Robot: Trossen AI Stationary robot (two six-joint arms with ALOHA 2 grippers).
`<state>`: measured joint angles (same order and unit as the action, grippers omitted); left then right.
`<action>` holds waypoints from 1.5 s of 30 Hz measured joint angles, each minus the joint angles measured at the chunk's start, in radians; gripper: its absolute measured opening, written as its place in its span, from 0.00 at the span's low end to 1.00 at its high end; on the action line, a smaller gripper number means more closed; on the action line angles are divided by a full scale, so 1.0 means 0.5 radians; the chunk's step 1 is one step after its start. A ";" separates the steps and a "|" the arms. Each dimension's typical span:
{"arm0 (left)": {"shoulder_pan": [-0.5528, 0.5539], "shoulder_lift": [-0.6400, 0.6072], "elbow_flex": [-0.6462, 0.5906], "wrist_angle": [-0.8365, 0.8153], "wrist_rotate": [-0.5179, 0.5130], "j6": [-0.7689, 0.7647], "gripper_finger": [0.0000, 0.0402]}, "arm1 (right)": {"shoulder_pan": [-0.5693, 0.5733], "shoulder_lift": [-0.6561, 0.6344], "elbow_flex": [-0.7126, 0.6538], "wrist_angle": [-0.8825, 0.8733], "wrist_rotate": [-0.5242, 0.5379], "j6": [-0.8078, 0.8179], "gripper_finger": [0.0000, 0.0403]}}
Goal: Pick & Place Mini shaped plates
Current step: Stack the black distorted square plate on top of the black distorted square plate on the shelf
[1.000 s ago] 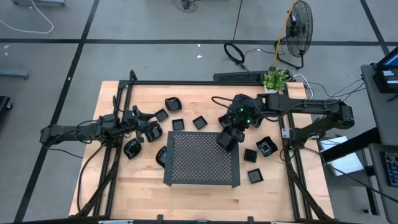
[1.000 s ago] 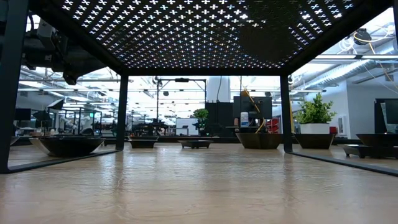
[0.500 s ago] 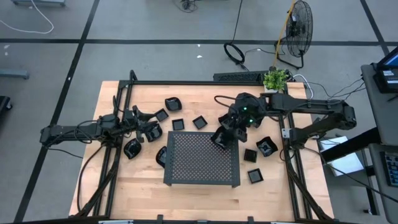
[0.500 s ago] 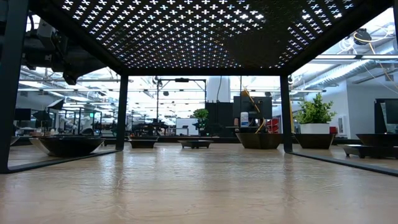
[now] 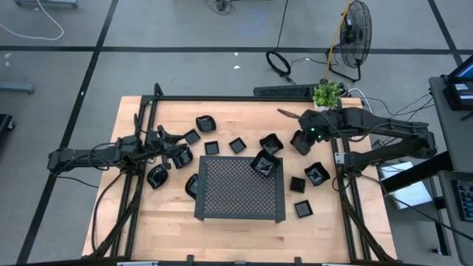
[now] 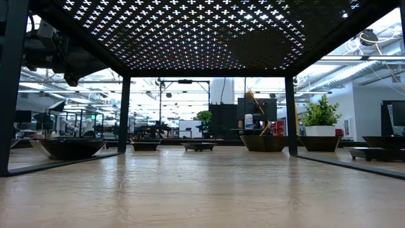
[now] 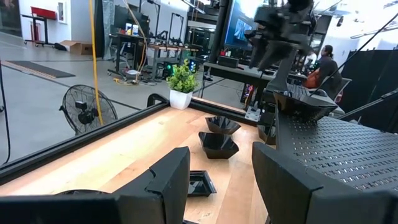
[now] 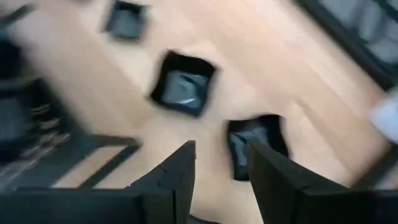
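The mini shaped plates are small glossy black dishes scattered on the wooden table around the dark perforated tray (image 5: 240,196). One plate (image 5: 264,164) lies on the tray's far right corner; it shows as a dark patch through the perforations in the low view (image 6: 261,47). Another plate (image 5: 270,142) rests on the table just beyond that corner. My right gripper (image 5: 298,141) hovers to the right of both, open and empty (image 8: 221,165), above two plates on the wood (image 8: 183,84) (image 8: 255,143). My left gripper (image 5: 176,151) waits left of the tray, open and empty (image 7: 219,180).
More plates lie beyond the tray's far edge (image 5: 205,123) (image 5: 237,145), to its right (image 5: 317,174) (image 5: 303,209) and to its left (image 5: 157,176). A potted plant (image 5: 327,94) stands at the table's far right. A black frame rail (image 5: 222,98) borders the table.
My right gripper has carried a plate over the tray's far right corner, left it lying there, and drawn back up and toward the table's right edge. The plate now sits on the tray, apart from the gripper.
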<state>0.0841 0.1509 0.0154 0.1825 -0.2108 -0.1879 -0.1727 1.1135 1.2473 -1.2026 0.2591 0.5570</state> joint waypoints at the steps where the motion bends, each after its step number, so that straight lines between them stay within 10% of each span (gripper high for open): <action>1: 0.000 0.000 0.000 0.000 0.000 0.000 0.44 | -0.043 -0.007 -0.026 -0.031 -0.007 0.012 0.34; 20: 0.001 0.000 0.000 0.003 0.000 0.001 0.44 | -1.175 -0.005 -0.950 0.824 -0.477 -0.844 0.41; 45: 0.001 0.000 0.000 0.002 -0.001 0.000 0.44 | -1.250 0.300 -1.038 0.953 -0.573 -0.962 0.41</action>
<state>0.0844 0.1509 0.0154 0.1837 -0.2111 -0.1877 -0.7979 1.2636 0.7284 -0.7263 -0.0275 0.0761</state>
